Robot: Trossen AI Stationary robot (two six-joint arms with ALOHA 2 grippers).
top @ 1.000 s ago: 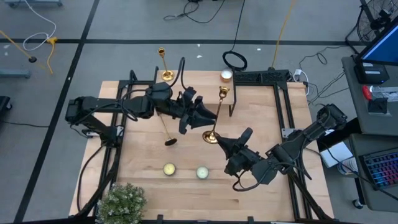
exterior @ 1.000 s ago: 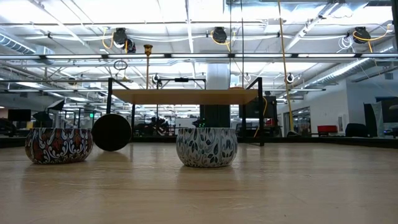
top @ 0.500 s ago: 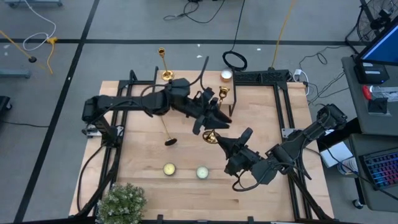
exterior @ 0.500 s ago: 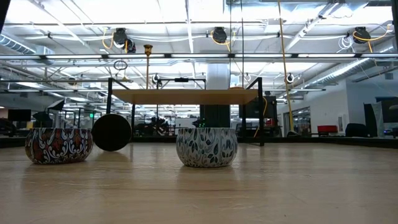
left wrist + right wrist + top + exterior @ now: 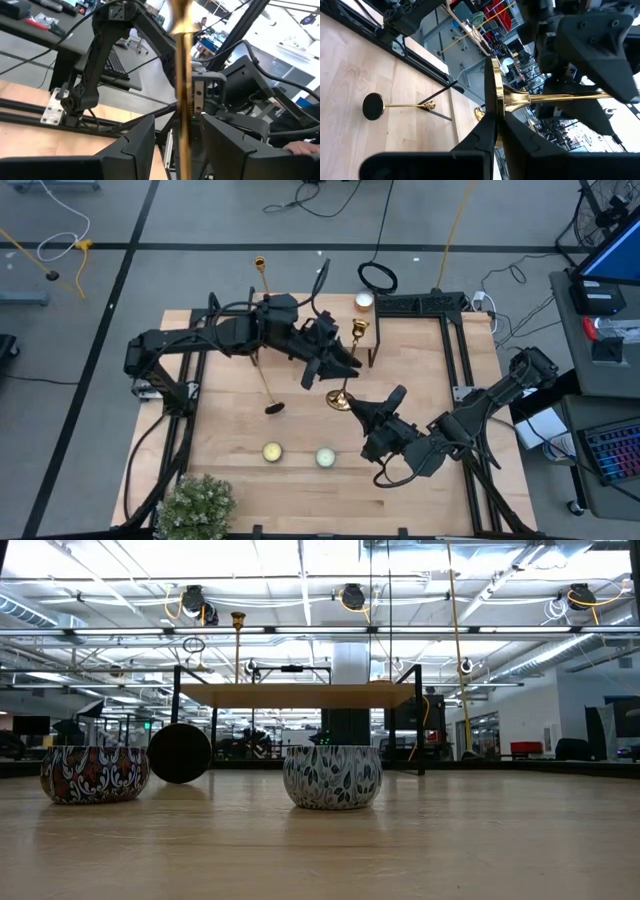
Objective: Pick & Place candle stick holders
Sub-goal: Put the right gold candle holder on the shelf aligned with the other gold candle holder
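Since half a second ago, your left gripper (image 5: 335, 365) is pulling back toward 9 o'clock. You are working the centre candlestick (image 5: 347, 370), held in the air above mid-table; its stem is passing between the left fingers (image 5: 131, 145), which are spread, not touching. Your right gripper (image 5: 362, 412) is clamping its base rim at 5 o'clock. Risk: uneven closure could tip it toward the fallen candlestick (image 5: 267, 385) at 9 o'clock.

Two small candles (image 5: 272, 451) side by side, leafy plant (image 5: 195, 505) at table corner, white candle (image 5: 364, 301)
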